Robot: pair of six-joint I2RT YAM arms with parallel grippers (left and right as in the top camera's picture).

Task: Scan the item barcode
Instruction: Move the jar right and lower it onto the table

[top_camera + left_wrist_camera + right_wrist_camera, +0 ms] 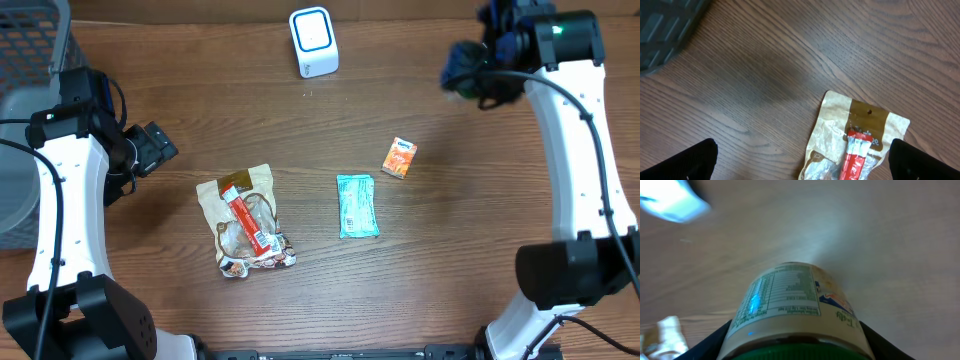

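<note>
Right wrist view: right gripper [797, 346] partly closed around green-lidded cylindrical jar with pale printed label [790, 297], long axis pointing forward. Blurred white-and-blue box scanner [670, 200] lay ahead-left, well apart. Left gripper [155, 148] wide open, empty.

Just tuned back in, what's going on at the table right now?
The right gripper is shut on a green-lidded jar, held in the air to the right of the white scanner; a bluish glow shows on the jar's printed label. The left gripper is open and empty, hovering beside the brown snack pouch. A teal packet and a small orange box lie on the table, with no gripper near them.
</note>
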